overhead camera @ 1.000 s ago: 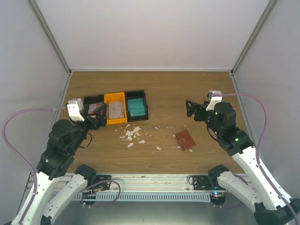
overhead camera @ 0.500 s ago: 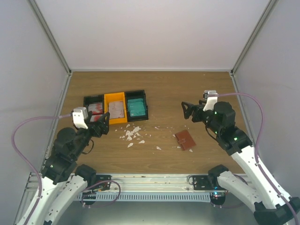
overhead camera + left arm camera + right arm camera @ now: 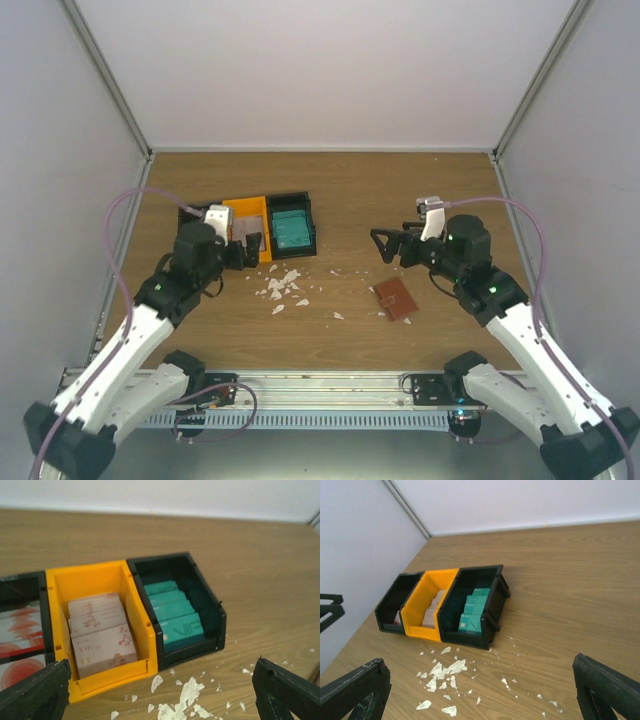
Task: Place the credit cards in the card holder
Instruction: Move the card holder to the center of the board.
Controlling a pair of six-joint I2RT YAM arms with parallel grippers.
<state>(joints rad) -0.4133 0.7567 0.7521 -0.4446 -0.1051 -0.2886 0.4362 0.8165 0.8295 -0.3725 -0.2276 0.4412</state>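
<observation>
Teal credit cards [image 3: 175,617] stand in the right black bin [image 3: 300,200]. Pale pinkish ones [image 3: 100,632] fill the orange bin [image 3: 85,575], and red ones [image 3: 17,640] show in the left black bin. The teal cards [image 3: 472,612] also show in the right wrist view. The reddish-brown card holder [image 3: 396,298] lies shut on the table, below and just right of my right gripper [image 3: 385,243]. That gripper is open and empty. My left gripper [image 3: 250,250] hangs open and empty at the near edge of the orange bin, covering part of the bins from above.
White scraps [image 3: 282,287] litter the wood in front of the bins, and a few more lie toward the card holder. White walls with metal posts close in the table on the left, right and back.
My left arm has swung from the left edge rightward to the front of the bins. My right gripper has moved left and a little nearer. Both stayed open.
</observation>
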